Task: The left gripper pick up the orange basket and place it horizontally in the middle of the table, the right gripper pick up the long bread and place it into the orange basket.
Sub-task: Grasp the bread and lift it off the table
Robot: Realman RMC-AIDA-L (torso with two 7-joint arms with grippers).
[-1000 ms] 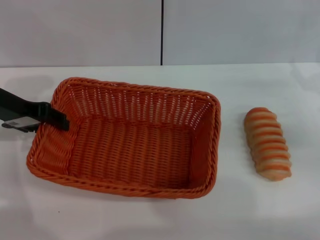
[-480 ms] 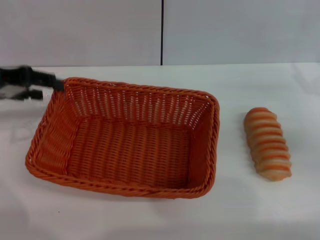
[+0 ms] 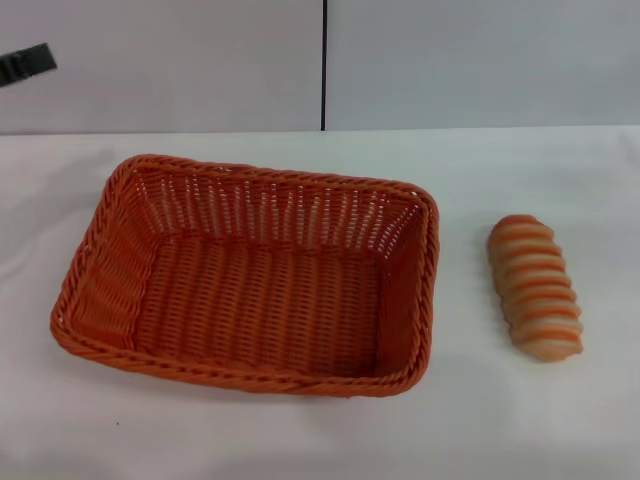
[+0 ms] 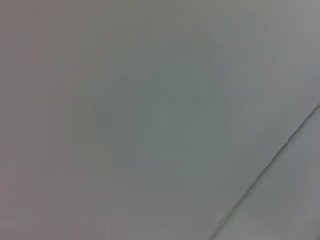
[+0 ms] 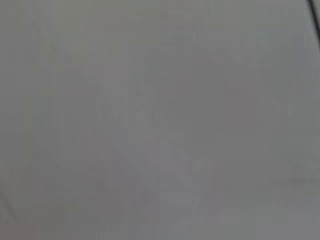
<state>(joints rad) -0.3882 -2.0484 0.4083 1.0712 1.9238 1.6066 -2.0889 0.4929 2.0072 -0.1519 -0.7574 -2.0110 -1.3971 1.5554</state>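
The orange basket (image 3: 250, 275) rests flat on the white table (image 3: 300, 440), its long side running left to right, empty inside. To its right lies the long bread (image 3: 535, 287), striped orange-brown and cream, apart from the basket. Only a black tip of my left gripper (image 3: 25, 65) shows at the upper left edge of the head view, high above the table and clear of the basket. My right gripper is out of view. Both wrist views show only plain grey wall.
A grey wall with a dark vertical seam (image 3: 323, 65) stands behind the table. Bare tabletop surrounds the basket and the bread.
My left gripper let go of the basket's left rim, rose and drew back to the upper left edge. The basket and bread stayed in place.
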